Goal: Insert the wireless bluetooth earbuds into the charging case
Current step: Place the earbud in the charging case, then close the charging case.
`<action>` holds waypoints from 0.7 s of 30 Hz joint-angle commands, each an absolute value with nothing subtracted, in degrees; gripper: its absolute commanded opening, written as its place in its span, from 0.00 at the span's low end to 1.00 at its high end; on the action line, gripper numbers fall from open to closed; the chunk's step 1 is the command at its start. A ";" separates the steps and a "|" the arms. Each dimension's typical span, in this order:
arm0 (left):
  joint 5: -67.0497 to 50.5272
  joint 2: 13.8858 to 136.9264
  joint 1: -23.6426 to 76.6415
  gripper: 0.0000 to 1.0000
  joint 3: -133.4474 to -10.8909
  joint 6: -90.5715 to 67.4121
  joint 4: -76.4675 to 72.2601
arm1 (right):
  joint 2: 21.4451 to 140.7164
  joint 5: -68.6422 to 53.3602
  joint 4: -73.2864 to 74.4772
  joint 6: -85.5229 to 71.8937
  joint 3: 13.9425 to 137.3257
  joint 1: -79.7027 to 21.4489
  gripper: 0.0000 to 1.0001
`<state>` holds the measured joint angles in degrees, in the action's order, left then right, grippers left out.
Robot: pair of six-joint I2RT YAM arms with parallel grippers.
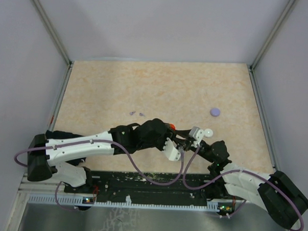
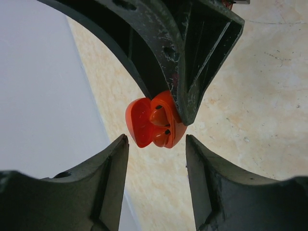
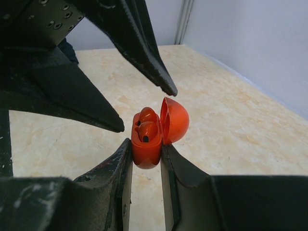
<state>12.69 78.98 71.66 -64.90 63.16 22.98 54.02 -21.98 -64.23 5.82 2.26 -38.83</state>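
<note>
My right gripper [image 3: 146,144] is shut on an open red charging case [image 3: 147,144], lid swung to the right. Two red earbuds [image 3: 148,126] sit in its wells. In the left wrist view the same case [image 2: 154,122] and the red earbuds [image 2: 159,118] show just beyond my left gripper [image 2: 156,139], which is open and empty and does not touch the case. From above, the red case [image 1: 171,126] is at the table's middle, where both grippers meet. Two small greyish-purple earbuds [image 1: 137,114] lie loose to its far left. No white earbuds show.
A purple round disc [image 1: 215,112] lies on the table at the right. A white round piece [image 1: 208,132] sits beside the right wrist. Grey walls close the table [image 1: 104,88] at the back and both sides.
</note>
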 commanded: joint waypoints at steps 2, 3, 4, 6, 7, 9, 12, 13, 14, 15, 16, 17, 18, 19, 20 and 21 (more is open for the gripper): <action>14.37 77.43 72.12 0.63 -66.29 59.26 21.22 | 53.31 -21.71 -68.55 5.27 4.22 -38.67 0.00; 14.53 76.72 72.12 0.65 -65.93 58.10 20.32 | 53.41 -21.63 -68.48 5.27 4.22 -38.67 0.00; 14.51 76.01 72.12 0.67 -65.59 56.94 19.59 | 53.48 -21.63 -68.47 5.27 4.23 -38.68 0.00; 13.86 74.52 71.97 0.71 -64.86 53.35 18.09 | 53.74 -21.63 -68.54 5.20 4.28 -38.67 0.00; 12.66 73.90 71.62 0.73 -64.84 51.51 17.62 | 53.80 -21.62 -68.55 5.19 4.30 -38.67 0.00; 8.84 72.78 70.15 0.75 -64.95 47.77 17.45 | 53.96 -21.56 -68.62 5.19 4.31 -38.67 0.00; 0.29 71.33 66.07 0.79 -64.89 41.66 17.07 | 54.01 -21.74 -69.04 4.78 4.31 -38.67 0.00; -3.41 70.97 64.29 0.80 -64.78 39.78 16.98 | 53.93 -21.98 -69.14 4.67 4.35 -38.72 0.00; -7.70 70.42 62.43 0.81 -64.59 37.91 16.73 | 54.03 -22.13 -69.19 4.58 4.39 -38.67 0.00; -11.54 70.07 60.51 0.82 -64.33 36.06 16.33 | 54.02 -22.21 -69.13 4.65 4.51 -38.67 0.00; -14.68 69.81 58.22 0.83 -63.93 34.08 15.71 | 54.17 -22.42 -68.97 4.78 4.68 -38.67 0.00; -17.46 69.65 56.75 0.85 -63.52 32.52 15.25 | 54.31 -22.74 -68.85 4.83 4.93 -38.68 0.00; -20.06 69.49 55.60 0.85 -63.16 31.20 14.87 | 54.48 -23.21 -68.82 4.91 5.16 -38.67 0.00; -22.45 69.42 54.76 0.86 -62.84 29.99 14.64 | 54.55 -23.87 -68.82 4.85 5.37 -38.67 0.00; -24.86 69.43 53.92 0.87 -62.64 28.41 14.55 | 54.53 -24.41 -68.77 4.77 5.63 -38.67 0.00; -27.11 69.50 53.14 0.87 -62.54 27.21 14.33 | 54.53 -24.88 -68.74 4.61 5.89 -38.72 0.00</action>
